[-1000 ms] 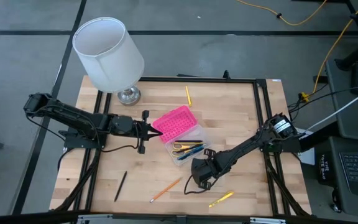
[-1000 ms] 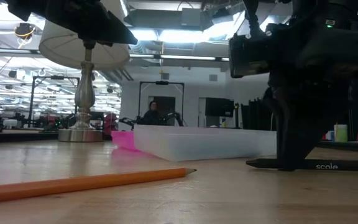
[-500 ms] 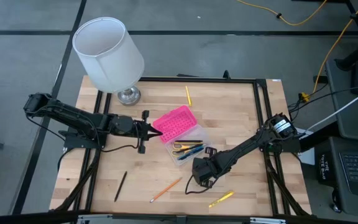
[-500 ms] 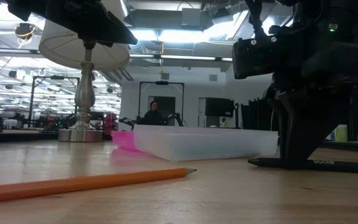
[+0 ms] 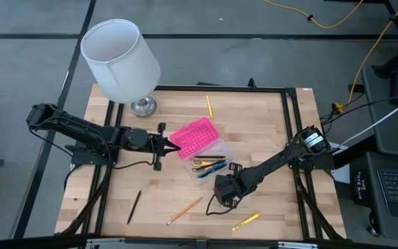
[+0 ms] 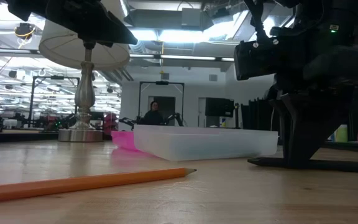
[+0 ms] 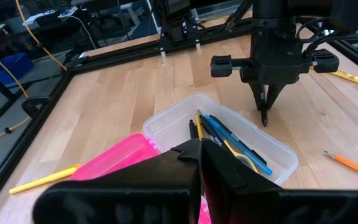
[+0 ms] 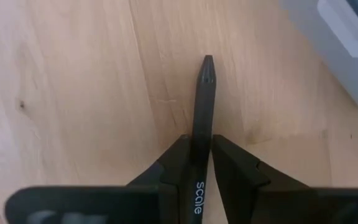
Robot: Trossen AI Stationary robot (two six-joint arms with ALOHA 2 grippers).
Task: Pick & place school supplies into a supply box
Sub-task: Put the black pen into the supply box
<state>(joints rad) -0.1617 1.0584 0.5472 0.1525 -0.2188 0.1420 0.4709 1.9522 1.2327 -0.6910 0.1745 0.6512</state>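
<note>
Right gripper (image 8: 201,163) is down on the table (image 5: 254,131), at about 5 o'clock from the pencil case (image 5: 202,149), jaws part open around a black pen (image 8: 201,124) lying flat on the wood. Left gripper (image 5: 173,145) sits at the case's 9 o'clock edge, jaws closed, against the pink lid (image 5: 193,136). Case is mid-table, lid open, several pens (image 7: 229,140) inside. Loose on the table: orange pencil (image 5: 185,209) and black pencil (image 5: 134,206) toward 6–7 o'clock, yellow pen (image 5: 246,221) at 5, yellow pencil (image 5: 209,106) at 12.

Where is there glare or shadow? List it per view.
High view: even light; the white drum lampshade is brightest. Low view: ceiling lights glare, the right gripper is a dark silhouette. Right wrist view: evenly lit thin black pen, no glare.
</note>
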